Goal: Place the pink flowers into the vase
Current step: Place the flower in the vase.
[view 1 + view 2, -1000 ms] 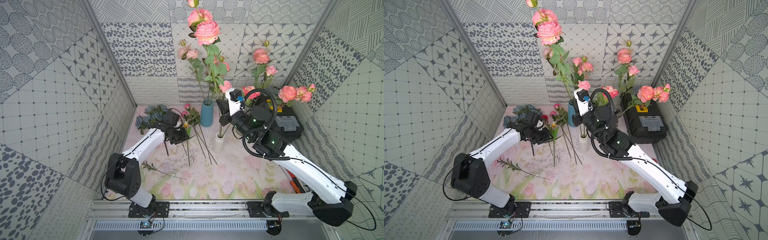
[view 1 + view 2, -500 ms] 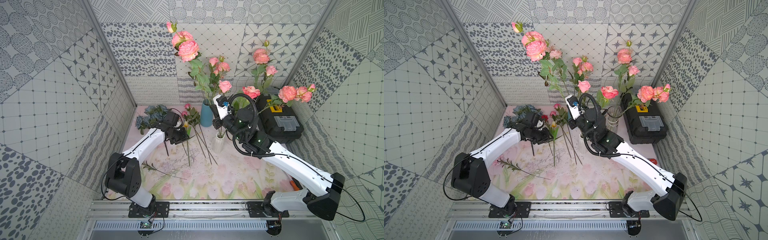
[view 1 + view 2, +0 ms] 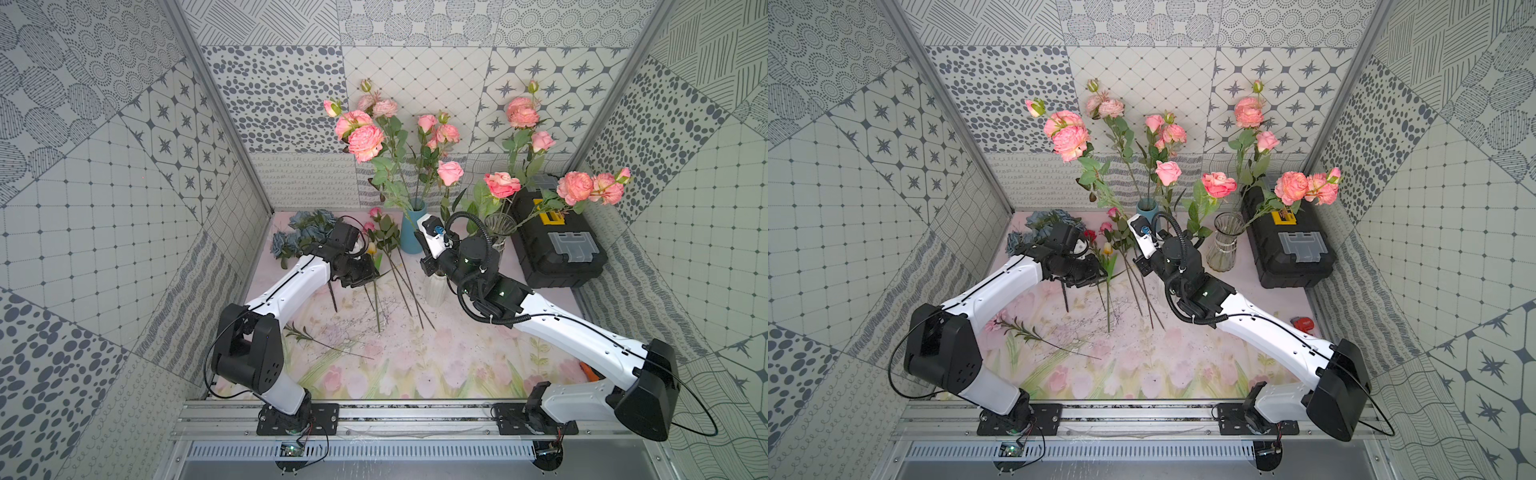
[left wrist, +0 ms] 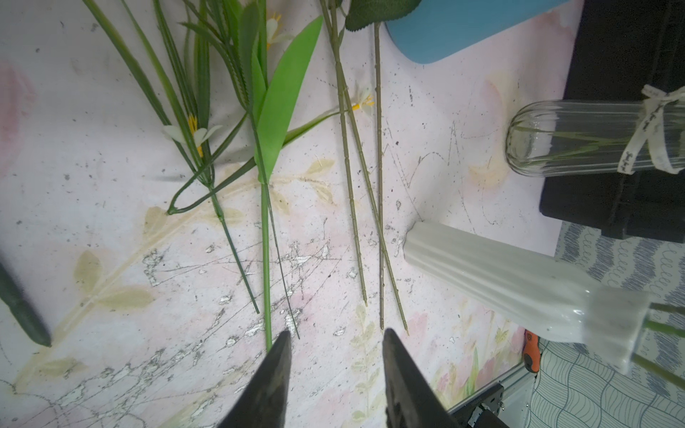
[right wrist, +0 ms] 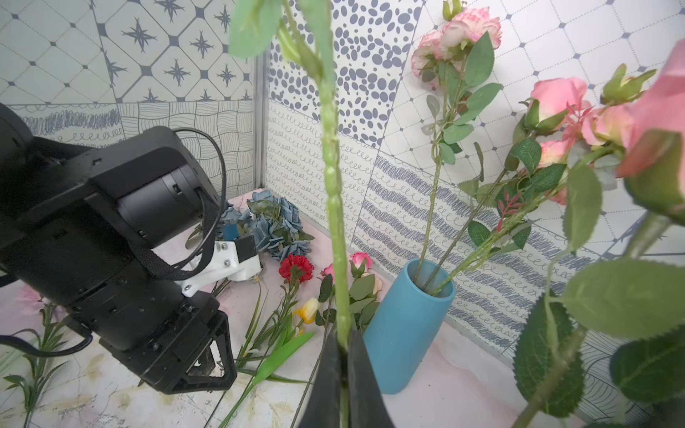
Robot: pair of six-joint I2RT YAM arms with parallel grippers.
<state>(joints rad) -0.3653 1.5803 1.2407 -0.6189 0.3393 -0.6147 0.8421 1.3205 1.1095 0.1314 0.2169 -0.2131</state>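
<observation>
The right gripper (image 5: 343, 342) is closed tight on the green stem of one pink flower (image 5: 335, 185). The stem rises out of the jaws, and its big ruffled blooms (image 3: 365, 139) are high above the mat in both top views. This gripper is just beside the blue vase (image 5: 404, 333), which already holds several pink flowers (image 3: 448, 133). The lower end of the held stem is hidden by the jaws, so I cannot tell if it touches any vase. More pink blooms (image 3: 575, 187) stand in the glass vase (image 3: 498, 226), next to the black toolbox (image 3: 557, 249). A white vase (image 4: 500, 281) stands between the two arms, with green stems at its mouth. The left gripper (image 4: 335, 339) hovers low over the flowered mat (image 4: 111, 296); its fingers are partly apart and nothing is between them. Near its fingertips, three thin stems (image 4: 378, 148) lie on the mat, crossing one another. The blue-grey flowers (image 3: 307, 228) and the red bloom (image 3: 1089, 235) lie near the back left corner.
</observation>
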